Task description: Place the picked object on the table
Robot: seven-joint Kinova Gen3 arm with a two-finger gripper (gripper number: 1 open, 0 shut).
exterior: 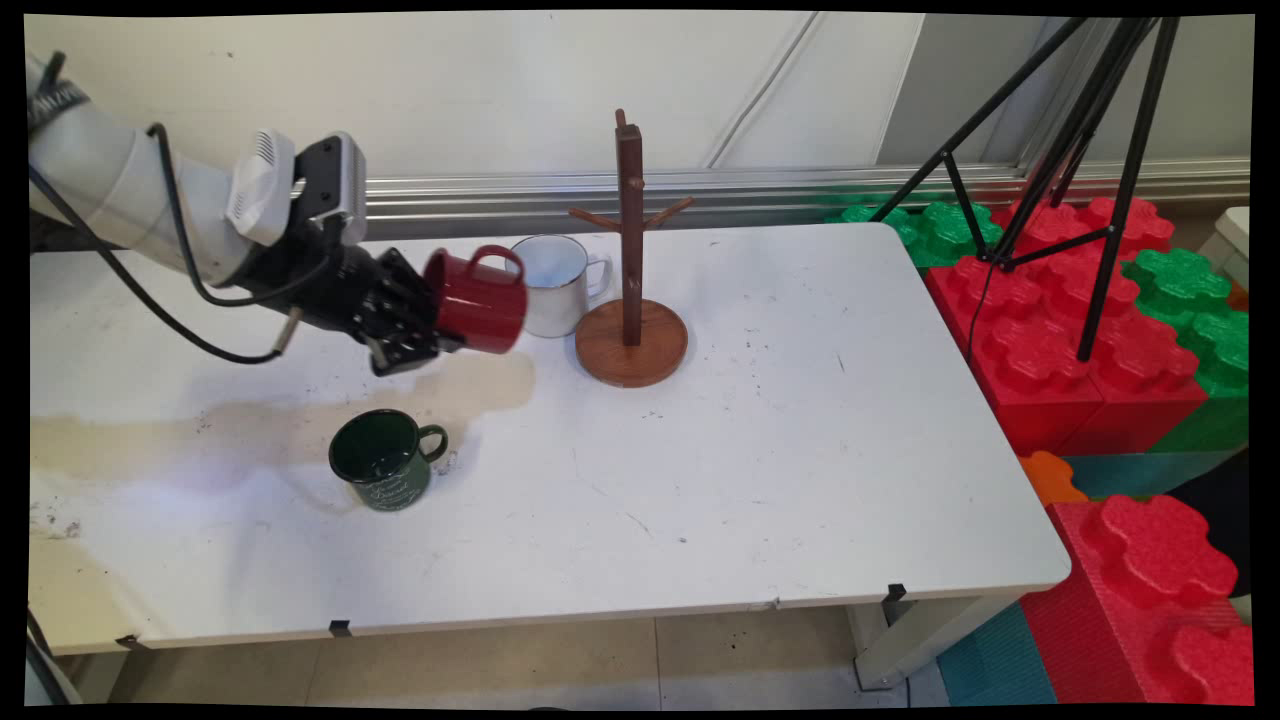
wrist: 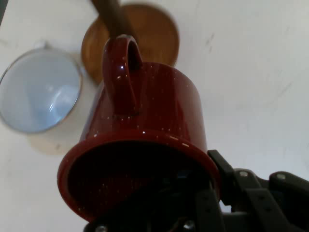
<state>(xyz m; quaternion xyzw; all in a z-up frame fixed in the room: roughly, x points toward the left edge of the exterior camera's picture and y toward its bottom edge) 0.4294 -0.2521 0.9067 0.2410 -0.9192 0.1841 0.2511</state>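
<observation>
Dark red speckled enamel mug (exterior: 482, 300), held on its side above the bench (exterior: 800, 450) by the black gripper (exterior: 432, 322), which is clamped on the rim with one finger inside the mouth, loop handle uppermost; probably light, rigid, glossy and slippery, liable to chip. Just beyond stand a white enamel mug (exterior: 555, 283) and a turned wooden mug tree (exterior: 631, 300); nearer the camera, a dark green mug (exterior: 384, 460).

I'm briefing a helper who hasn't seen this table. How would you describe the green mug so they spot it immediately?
Start at the wooden mug tree near the white table's far edge, then look toward the near left. The green mug stands upright there, alone. Unlike the white mug beside the tree and the red mug held in the air, it is dark green with pale lettering.
</observation>
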